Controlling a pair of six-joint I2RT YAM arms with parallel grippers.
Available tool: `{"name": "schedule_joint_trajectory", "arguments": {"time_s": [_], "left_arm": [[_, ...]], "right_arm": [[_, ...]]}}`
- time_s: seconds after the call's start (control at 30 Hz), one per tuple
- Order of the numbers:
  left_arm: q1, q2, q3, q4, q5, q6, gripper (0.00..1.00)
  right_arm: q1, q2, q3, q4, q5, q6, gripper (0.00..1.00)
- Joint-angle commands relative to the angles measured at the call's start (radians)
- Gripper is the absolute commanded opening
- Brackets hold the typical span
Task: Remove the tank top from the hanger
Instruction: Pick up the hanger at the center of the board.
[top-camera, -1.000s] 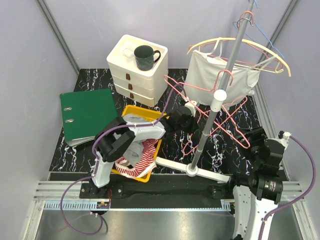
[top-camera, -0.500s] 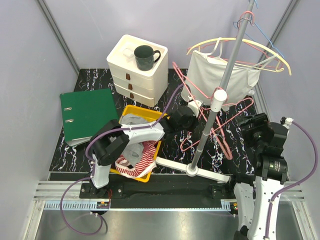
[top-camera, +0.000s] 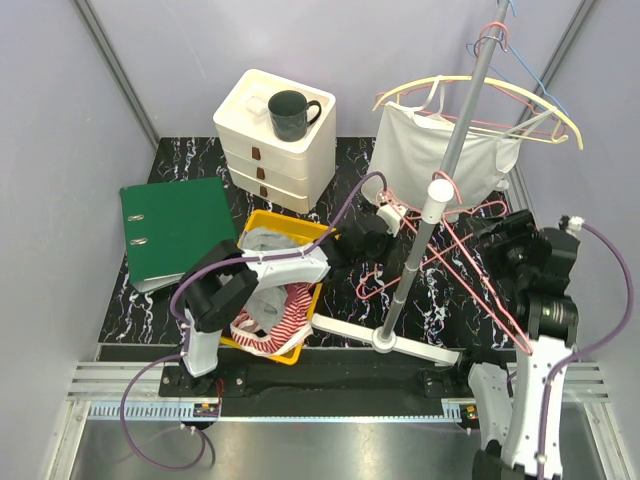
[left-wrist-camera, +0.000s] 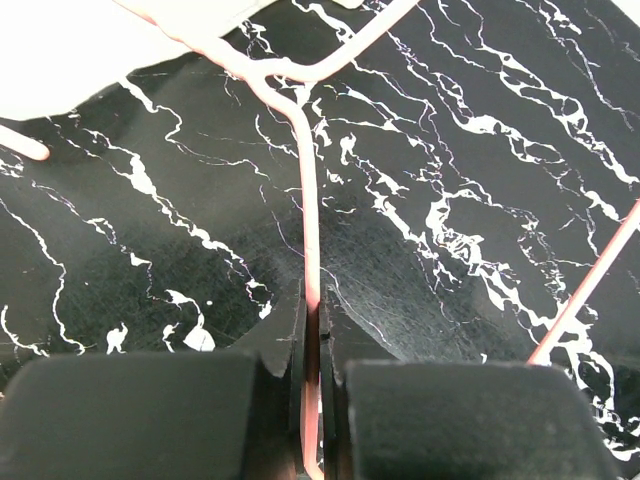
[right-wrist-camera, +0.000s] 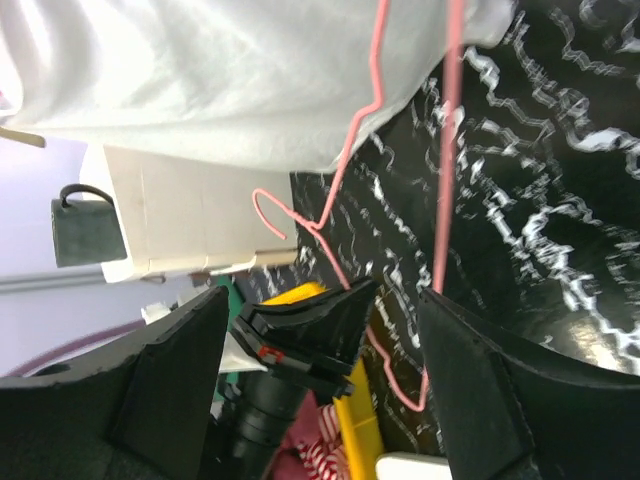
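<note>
**Hanger Secured, Right Grasp Pending**

The left fingers are clamping shut on the pink wire hanger above the marbled surface. The right fingers are standing wide apart, holding nothing, and facing the white tank top. The tank top is hanging beside the rack pole, on the big yellow hanger. Judged next move: closing the right fingers. No legible writing is showing.

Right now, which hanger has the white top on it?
The big yellow hanger high on the pole: the white tank top hangs from it. The pink hangers lower down and the blue one are bare.
</note>
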Motion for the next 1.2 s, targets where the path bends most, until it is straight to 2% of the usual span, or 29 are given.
{"name": "schedule_joint_trajectory", "arguments": {"time_s": [0.0,0.2,0.4,0.6,0.9,0.97,1.03,1.07,1.13,1.17], "left_arm": [[-0.025,-0.040,0.029,0.085,-0.061,0.064,0.00],[-0.055,-0.052,0.022,0.106,-0.114,0.107,0.00],[-0.085,-0.075,-0.014,0.151,-0.181,0.145,0.00],[-0.104,-0.083,-0.025,0.165,-0.201,0.162,0.00],[-0.140,-0.075,-0.030,0.168,-0.212,0.176,0.00],[-0.153,-0.074,-0.028,0.168,-0.213,0.174,0.00],[-0.157,-0.067,-0.028,0.166,-0.210,0.167,0.00],[-0.159,-0.067,-0.027,0.165,-0.207,0.160,0.00],[-0.159,-0.069,-0.025,0.143,-0.184,0.131,0.00],[-0.157,-0.067,-0.021,0.133,-0.180,0.122,0.07]], "right_arm": [[0.003,0.153,0.026,0.125,-0.195,0.067,0.82],[0.003,0.245,0.005,0.221,-0.155,0.145,0.81],[0.003,0.265,-0.079,0.258,-0.105,0.225,0.69],[0.003,0.242,-0.125,0.268,-0.039,0.262,0.67],[0.003,0.341,-0.147,0.340,0.001,0.262,0.63],[0.003,0.354,-0.168,0.369,-0.010,0.276,0.56],[0.003,0.357,-0.188,0.394,-0.020,0.305,0.43],[0.003,0.352,-0.208,0.408,-0.022,0.315,0.26],[0.003,0.316,-0.227,0.411,-0.002,0.355,0.09],[0.003,0.296,-0.246,0.409,0.033,0.371,0.00]]}}
